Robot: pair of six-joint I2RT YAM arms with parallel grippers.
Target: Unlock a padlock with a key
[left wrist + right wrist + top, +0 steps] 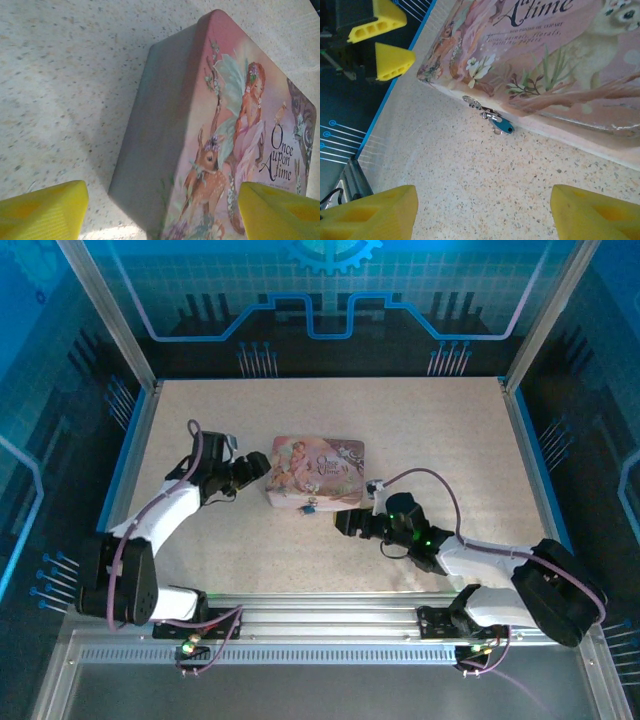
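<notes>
The flat pink picture-printed tin [316, 470] lies mid-table. A small blue padlock [504, 126] hangs from the silvery clasp on the tin's near side [570, 131]; it also appears as a blue speck [308, 508]. I cannot make out the key; it is hidden or too small to tell. My left gripper [256, 472] is open at the tin's left end, with nothing yet between its yellow fingers [42, 210]. My right gripper [482, 215] is open and empty, low over the table just short of the padlock.
The table [440, 440] is speckled beige, walled by aluminium posts [105, 310] and blue panels. My left gripper's yellow fingers [390, 59] also show in the right wrist view, beyond the tin's corner. Bare tabletop [480, 180] lies between the right fingers.
</notes>
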